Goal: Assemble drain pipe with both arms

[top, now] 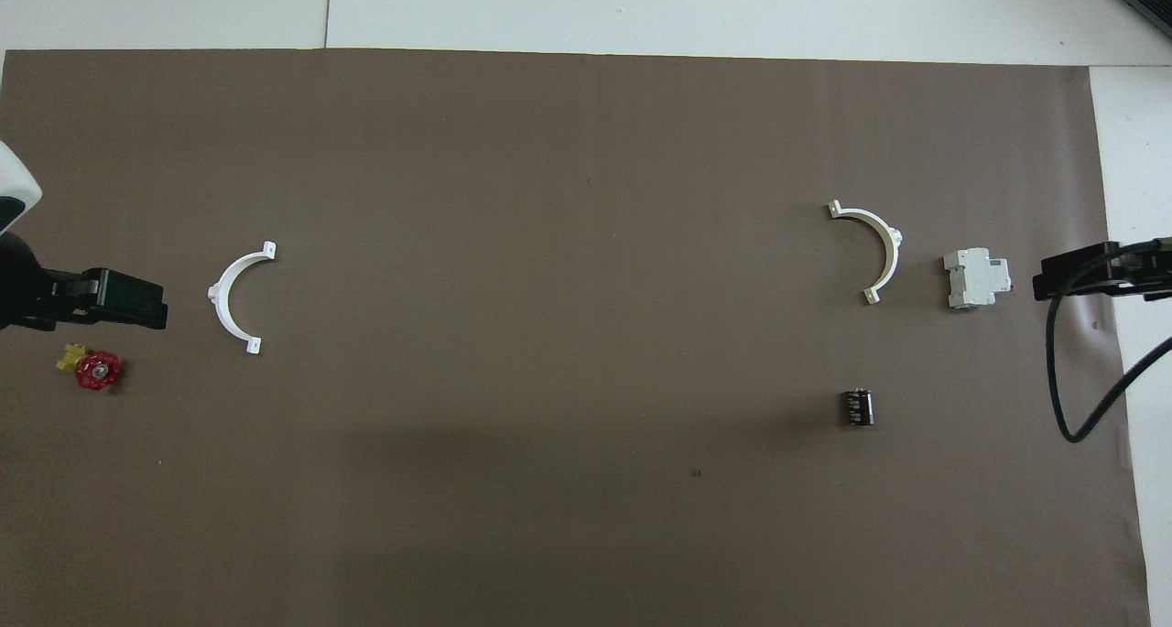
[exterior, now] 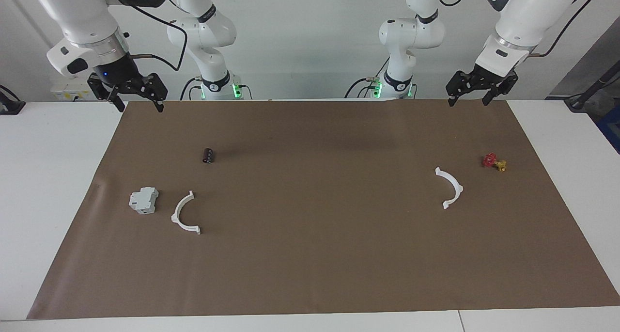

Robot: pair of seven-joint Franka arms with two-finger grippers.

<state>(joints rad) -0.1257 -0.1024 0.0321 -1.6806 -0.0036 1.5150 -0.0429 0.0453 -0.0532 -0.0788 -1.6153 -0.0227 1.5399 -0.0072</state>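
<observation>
Across the brown mat [exterior: 310, 254] the two halves of the drain pipe lie well apart, unjoined. One half-ring [exterior: 185, 214] sits at lower left of the facing view, toward the right arm's end, just beside the grey-white block [exterior: 144, 199]; its tabbed ends run roughly up and down the frame, with the open side facing frame right. The other half-ring [exterior: 450, 187] lies at middle right, toward the left arm's end, near a small red and yellow valve [exterior: 493, 162]; its open side faces frame left, so the two hollows face each other. A small black cylinder [exterior: 208, 155] rests nearer the robots than the block.

Right gripper [exterior: 139, 103] hangs at upper left over the mat's edge, fingers spread, holding nothing. Left gripper [exterior: 468, 99] hangs at upper right, likewise spread and empty.
</observation>
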